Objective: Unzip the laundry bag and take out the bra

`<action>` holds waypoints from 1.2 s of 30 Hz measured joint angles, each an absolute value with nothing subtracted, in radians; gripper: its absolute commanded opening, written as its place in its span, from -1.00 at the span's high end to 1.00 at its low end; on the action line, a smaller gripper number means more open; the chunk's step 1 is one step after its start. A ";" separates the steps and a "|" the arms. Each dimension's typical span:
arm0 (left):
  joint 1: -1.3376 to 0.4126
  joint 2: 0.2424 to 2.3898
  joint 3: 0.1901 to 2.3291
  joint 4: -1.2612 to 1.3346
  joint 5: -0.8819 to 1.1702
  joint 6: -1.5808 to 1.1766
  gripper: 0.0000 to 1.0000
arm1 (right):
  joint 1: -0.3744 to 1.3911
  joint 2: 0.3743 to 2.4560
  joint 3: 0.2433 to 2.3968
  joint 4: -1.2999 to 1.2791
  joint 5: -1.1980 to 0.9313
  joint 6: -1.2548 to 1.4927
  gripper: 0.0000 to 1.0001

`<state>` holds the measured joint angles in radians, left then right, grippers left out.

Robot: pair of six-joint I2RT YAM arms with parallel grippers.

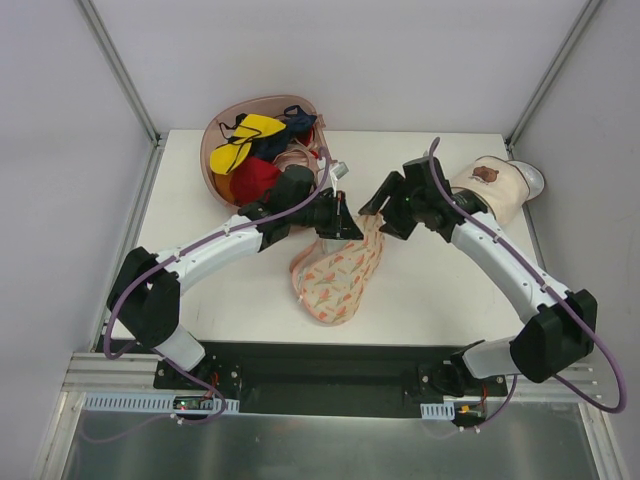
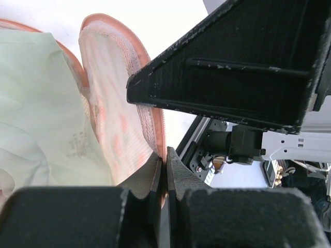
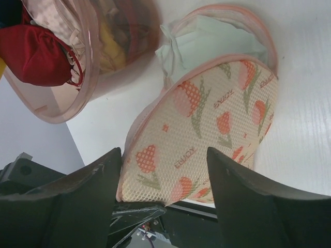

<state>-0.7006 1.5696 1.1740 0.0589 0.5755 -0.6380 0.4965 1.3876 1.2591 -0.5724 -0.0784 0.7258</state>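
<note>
The laundry bag (image 1: 338,272) lies mid-table, a cream pouch with an orange-pink print and pink edging. It is unzipped and its printed top flap (image 3: 207,129) is lifted. The pale mint bra (image 3: 204,41) shows inside; in the left wrist view the bra (image 2: 36,103) lies beside the flap's mesh inner face (image 2: 116,98). My left gripper (image 2: 166,155) is shut on the bag's pink edging, at the bag's far end (image 1: 347,228). My right gripper (image 3: 165,165) (image 1: 376,206) stands open, its two fingers either side of the flap's far end, just right of the left gripper.
A pink basket (image 1: 212,140) at the back left holds red, yellow and dark garments, close behind the left gripper. Its rim (image 3: 77,103) is near the bag. A cream cylindrical container (image 1: 495,185) lies at the back right, beside the right forearm.
</note>
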 measured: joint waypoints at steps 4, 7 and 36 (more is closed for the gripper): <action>-0.701 1.570 1.180 0.051 0.574 -0.637 1.00 | 0.501 1.389 1.255 -0.567 -0.093 0.716 0.97; -0.701 1.570 1.183 0.044 0.568 -0.636 0.83 | 0.508 1.388 1.230 -0.532 -0.114 0.715 0.98; -0.466 1.338 0.958 0.077 0.662 -0.674 0.36 | 0.484 1.302 1.222 -0.363 -0.648 -0.165 0.98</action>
